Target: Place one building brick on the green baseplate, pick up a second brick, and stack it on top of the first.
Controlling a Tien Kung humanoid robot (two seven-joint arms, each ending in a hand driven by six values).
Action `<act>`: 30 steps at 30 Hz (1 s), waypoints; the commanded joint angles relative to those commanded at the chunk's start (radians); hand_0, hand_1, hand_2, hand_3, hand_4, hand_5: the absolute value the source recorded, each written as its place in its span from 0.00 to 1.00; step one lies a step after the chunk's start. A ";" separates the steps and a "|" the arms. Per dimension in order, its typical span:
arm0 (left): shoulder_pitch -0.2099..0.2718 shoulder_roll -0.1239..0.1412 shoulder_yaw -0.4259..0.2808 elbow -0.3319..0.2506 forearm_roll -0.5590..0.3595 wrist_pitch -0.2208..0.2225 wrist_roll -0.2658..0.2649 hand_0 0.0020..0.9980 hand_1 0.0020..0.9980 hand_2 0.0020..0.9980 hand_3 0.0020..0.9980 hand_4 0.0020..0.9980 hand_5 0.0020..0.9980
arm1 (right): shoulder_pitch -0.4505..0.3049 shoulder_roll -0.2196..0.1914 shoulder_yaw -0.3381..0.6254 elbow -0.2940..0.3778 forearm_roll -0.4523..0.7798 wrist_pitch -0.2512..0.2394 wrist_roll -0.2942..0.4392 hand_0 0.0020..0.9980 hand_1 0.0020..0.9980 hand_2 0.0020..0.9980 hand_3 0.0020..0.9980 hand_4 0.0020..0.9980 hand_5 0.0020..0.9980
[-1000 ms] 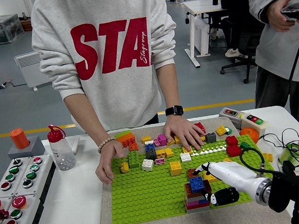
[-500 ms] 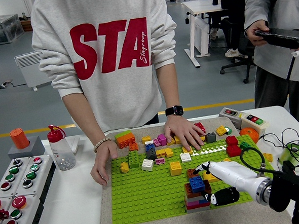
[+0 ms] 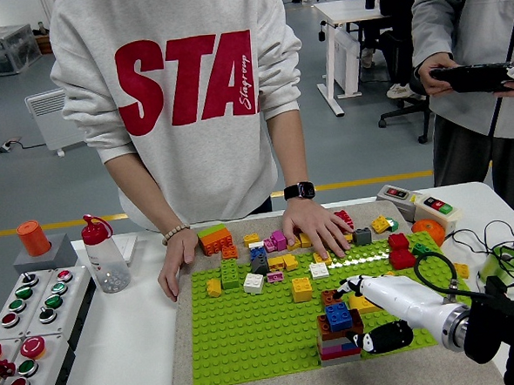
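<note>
The green baseplate (image 3: 248, 333) lies in the middle of the table. On its right part stands a stack (image 3: 339, 334) of brown, red and pink bricks with a blue brick (image 3: 339, 317) on top. My right hand (image 3: 369, 312), white with black fingertips, reaches in from the right and rests beside the stack. Its fingers are spread, one fingertip (image 3: 352, 285) behind the stack and the thumb (image 3: 388, 337) against its top part, holding the blue brick. Several loose bricks (image 3: 279, 263) lie along the plate's far part. My left arm is out of view.
A person stands at the far side, one hand (image 3: 172, 266) at the plate's left edge, the other (image 3: 316, 228) on the bricks. A bottle (image 3: 106, 254) and button boxes (image 3: 29, 311) stand left. Cables (image 3: 497, 261) and a switch box (image 3: 415, 202) lie right.
The person's hand at the plate's left edge has drawn back a little toward the far side. My right hand and the stack have not moved.
</note>
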 joint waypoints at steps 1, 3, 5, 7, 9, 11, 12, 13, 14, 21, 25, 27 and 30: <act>0.000 0.000 0.000 0.000 0.000 0.000 0.000 0.66 0.68 0.70 0.58 0.30 1.00 | -0.001 0.000 0.001 0.000 -0.001 -0.001 0.001 0.93 0.85 0.98 0.86 0.68 0.30; 0.000 0.000 -0.001 0.000 0.001 0.000 0.000 0.66 0.68 0.70 0.58 0.30 1.00 | -0.003 -0.001 0.005 0.000 -0.002 -0.004 0.002 0.93 0.85 0.98 0.86 0.68 0.30; 0.000 0.000 -0.001 0.000 0.002 0.000 0.000 0.66 0.68 0.70 0.58 0.30 1.00 | -0.005 -0.002 0.010 0.000 -0.005 -0.009 0.005 0.93 0.85 0.98 0.86 0.68 0.30; 0.000 0.000 -0.002 0.000 0.002 0.000 0.000 0.66 0.68 0.70 0.58 0.30 1.00 | -0.007 -0.003 0.017 0.000 -0.007 -0.018 0.009 0.93 0.86 0.99 0.89 0.69 0.31; 0.000 0.000 -0.002 0.000 0.003 0.000 0.001 0.66 0.68 0.70 0.58 0.30 1.00 | -0.009 -0.003 0.023 0.000 -0.010 -0.029 0.014 0.93 0.86 0.99 0.89 0.69 0.31; 0.000 0.000 -0.003 0.000 0.004 0.000 0.001 0.66 0.68 0.70 0.58 0.30 1.00 | -0.014 -0.004 0.031 0.000 -0.016 -0.054 0.026 0.93 0.86 0.99 0.89 0.69 0.31; 0.000 0.000 -0.004 0.000 0.005 0.000 0.001 0.66 0.68 0.70 0.58 0.30 1.00 | -0.017 -0.005 0.035 0.000 -0.018 -0.065 0.032 0.92 0.86 0.98 0.98 0.68 0.30; 0.000 0.000 -0.004 0.000 0.005 0.000 0.001 0.66 0.68 0.70 0.58 0.30 1.00 | -0.018 -0.005 0.036 0.000 -0.020 -0.072 0.035 0.92 0.86 0.98 0.98 0.68 0.30; 0.001 0.000 -0.005 0.000 0.006 0.000 0.001 0.66 0.68 0.70 0.58 0.30 1.00 | -0.022 -0.007 0.040 0.000 -0.025 -0.088 0.047 0.92 0.86 0.98 0.98 0.68 0.30; 0.004 -0.001 -0.008 0.000 0.011 0.000 0.002 0.66 0.68 0.70 0.58 0.30 1.00 | -0.051 -0.027 0.053 0.000 -0.039 -0.263 0.205 0.90 0.84 0.93 0.94 0.67 0.32; 0.006 -0.001 -0.012 0.000 0.018 0.000 0.003 0.66 0.68 0.70 0.57 0.30 1.00 | -0.070 -0.041 0.080 0.000 0.004 -0.380 0.344 0.66 0.63 0.59 0.55 0.36 0.20; 0.007 -0.001 -0.014 0.000 0.021 0.000 0.004 0.66 0.68 0.70 0.57 0.30 1.00 | -0.075 -0.048 0.090 0.000 0.003 -0.434 0.415 0.66 0.63 0.59 0.55 0.36 0.20; 0.009 -0.001 -0.016 0.000 0.024 -0.001 0.005 0.66 0.68 0.70 0.57 0.30 1.00 | -0.077 -0.056 0.101 0.000 -0.031 -0.488 0.507 0.60 0.58 0.56 0.53 0.30 0.19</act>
